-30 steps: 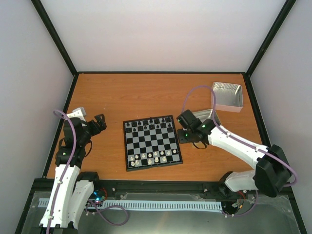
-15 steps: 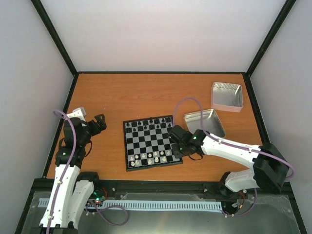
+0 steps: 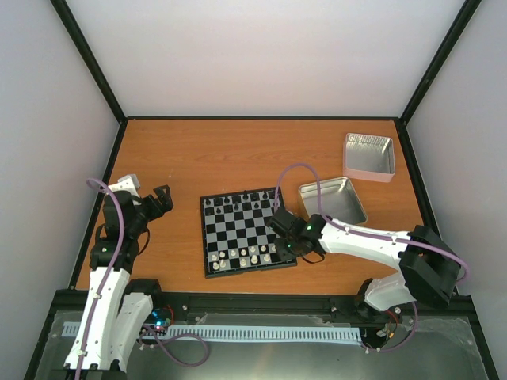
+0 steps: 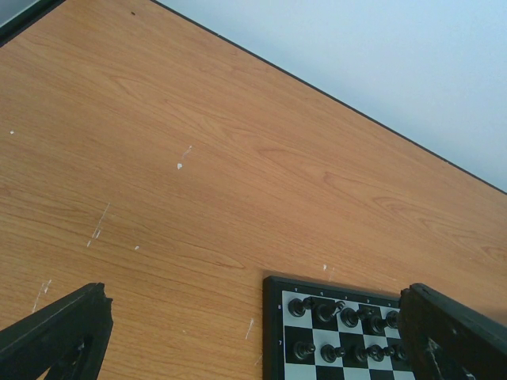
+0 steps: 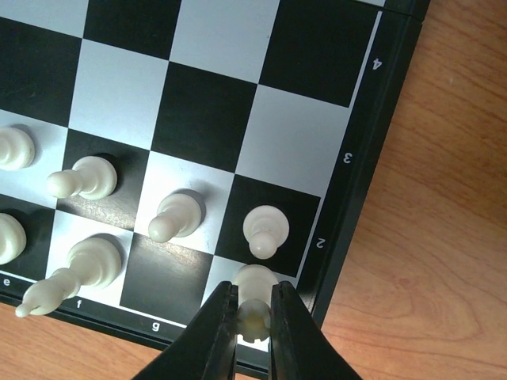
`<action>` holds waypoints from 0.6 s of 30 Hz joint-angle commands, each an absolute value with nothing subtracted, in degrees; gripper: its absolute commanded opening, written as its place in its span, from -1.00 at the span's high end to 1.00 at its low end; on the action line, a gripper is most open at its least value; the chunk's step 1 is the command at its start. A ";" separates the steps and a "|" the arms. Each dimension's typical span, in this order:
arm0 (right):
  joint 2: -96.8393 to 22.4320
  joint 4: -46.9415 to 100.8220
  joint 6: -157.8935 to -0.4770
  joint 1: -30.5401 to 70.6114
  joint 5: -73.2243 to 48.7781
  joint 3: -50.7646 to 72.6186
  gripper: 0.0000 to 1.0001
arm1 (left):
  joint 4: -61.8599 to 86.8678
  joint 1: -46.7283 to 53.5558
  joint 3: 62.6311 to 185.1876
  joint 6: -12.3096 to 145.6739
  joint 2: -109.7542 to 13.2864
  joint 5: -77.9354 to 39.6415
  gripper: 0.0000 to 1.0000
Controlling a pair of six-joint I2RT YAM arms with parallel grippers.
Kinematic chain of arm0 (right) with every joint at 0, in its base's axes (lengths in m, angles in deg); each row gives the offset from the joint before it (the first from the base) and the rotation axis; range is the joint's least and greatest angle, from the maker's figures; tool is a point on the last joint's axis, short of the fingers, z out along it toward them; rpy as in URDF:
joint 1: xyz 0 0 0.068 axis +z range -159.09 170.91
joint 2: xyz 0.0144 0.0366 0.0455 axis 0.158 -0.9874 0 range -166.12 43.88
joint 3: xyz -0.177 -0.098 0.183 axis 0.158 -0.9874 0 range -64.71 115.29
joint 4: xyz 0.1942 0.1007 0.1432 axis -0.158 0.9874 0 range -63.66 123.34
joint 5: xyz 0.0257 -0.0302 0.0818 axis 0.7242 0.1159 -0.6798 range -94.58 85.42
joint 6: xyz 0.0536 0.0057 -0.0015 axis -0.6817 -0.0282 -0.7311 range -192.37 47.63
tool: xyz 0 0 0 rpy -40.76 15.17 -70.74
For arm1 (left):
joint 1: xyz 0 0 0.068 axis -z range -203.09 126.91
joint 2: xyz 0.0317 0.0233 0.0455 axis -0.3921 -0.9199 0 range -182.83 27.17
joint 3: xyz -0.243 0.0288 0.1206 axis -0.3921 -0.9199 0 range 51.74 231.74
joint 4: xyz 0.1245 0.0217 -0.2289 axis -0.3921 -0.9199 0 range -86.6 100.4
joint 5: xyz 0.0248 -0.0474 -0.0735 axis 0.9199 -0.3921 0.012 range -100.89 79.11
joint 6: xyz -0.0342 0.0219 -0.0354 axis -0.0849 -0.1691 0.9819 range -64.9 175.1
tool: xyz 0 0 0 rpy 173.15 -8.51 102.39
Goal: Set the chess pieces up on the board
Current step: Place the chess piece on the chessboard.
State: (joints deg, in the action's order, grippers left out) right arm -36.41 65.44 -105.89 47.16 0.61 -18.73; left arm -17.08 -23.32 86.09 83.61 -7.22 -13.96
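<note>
At the near right corner of the board (image 5: pixel 372 142), the right jaws are pinched almost shut on a white piece (image 5: pixel 255 279) at the corner square. Releasing it off-centre could tip it, or the fingers could knock the pawn (image 5: pixel 264 229) just beyond. Farther left, the left jaws hang wide open and empty above the tabletop (image 4: pixel 198 158).

A small square chessboard of black and silvery-white squares in a black frame (image 5: pixel 360 158) is seen lying flat under the right gripper (image 5: pixel 253 307), its near corner just below the fingertips. One tiny cream-white chess piece (image 5: pixel 255 279) is pinched between the jaws over the corner square. Further cream-white pieces (image 5: pixel 176 218) are set standing on the two rows just ahead and left of the fingertips.
</note>
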 commanded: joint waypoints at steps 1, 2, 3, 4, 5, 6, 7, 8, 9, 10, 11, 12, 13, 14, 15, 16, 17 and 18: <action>-36.95 64.68 -106.61 48.05 -0.34 -19.97 0.76 | -16.17 -23.09 88.04 82.88 -7.08 -14.23 -1.00; -36.84 64.93 -106.68 48.26 -0.36 -20.05 0.76 | -16.15 -23.11 88.04 82.89 -7.10 -14.24 -0.99; -36.62 65.12 -106.79 48.36 -0.41 -20.01 0.77 | -16.17 -23.10 88.04 82.89 -7.14 -14.28 -0.99; -36.39 65.37 -106.79 48.39 -0.40 -20.05 0.76 | -16.15 -23.13 88.04 82.88 -7.11 -14.28 -0.99; -36.19 65.70 -106.78 48.43 -0.36 -19.99 0.76 | -16.19 -23.10 88.04 82.88 -7.15 -14.24 -0.99; -35.91 66.02 -106.85 48.47 -0.33 -19.97 0.76 | -16.21 -23.09 88.04 82.88 -7.18 -14.22 -0.99; -35.79 66.33 -106.85 48.47 -0.23 -19.89 0.76 | -16.18 -23.15 88.04 82.88 -7.18 -14.33 -0.99; -35.61 66.60 -106.89 48.48 -0.12 -19.81 0.75 | -16.15 -23.09 88.04 82.88 -7.19 -14.32 -0.99; -35.44 66.84 -106.82 48.48 0.02 -19.80 0.75 | -16.17 -23.13 88.04 82.88 -7.18 -14.36 -0.99; -35.36 66.86 -106.74 48.46 0.04 -19.80 0.74 | -16.16 -23.15 88.04 82.88 -7.20 -14.37 -0.99; -35.30 66.93 -106.74 48.47 0.12 -19.80 0.74 | -16.17 -23.09 88.00 82.90 -7.20 -14.35 -0.99; -35.29 67.01 -106.65 48.48 0.16 -19.80 0.74 | -16.19 -23.13 88.03 82.88 -7.12 -14.32 -0.99; -35.32 67.04 -106.59 48.48 0.16 -19.80 0.73 | -16.21 -23.14 88.04 82.88 -7.15 -14.31 -1.00; -35.46 67.10 -106.56 48.48 0.25 -19.67 0.72 | -16.15 -23.09 88.03 82.88 -7.11 -14.34 -1.00; -35.65 67.27 -106.52 48.48 0.28 -19.63 0.69 | -16.17 -23.09 88.04 82.90 -7.11 -14.32 -1.00; -35.73 67.41 -106.48 48.48 0.26 -19.50 0.64 | -16.17 -23.09 88.04 82.88 -7.11 -14.26 -1.00; -35.80 67.73 -106.52 48.48 0.49 -19.34 0.57 | -16.17 -23.14 88.04 82.90 -7.13 -14.27 -1.00; -35.79 68.00 -106.66 48.48 0.77 -19.09 0.50 | -16.15 -23.16 88.04 82.88 -7.11 -14.36 -0.99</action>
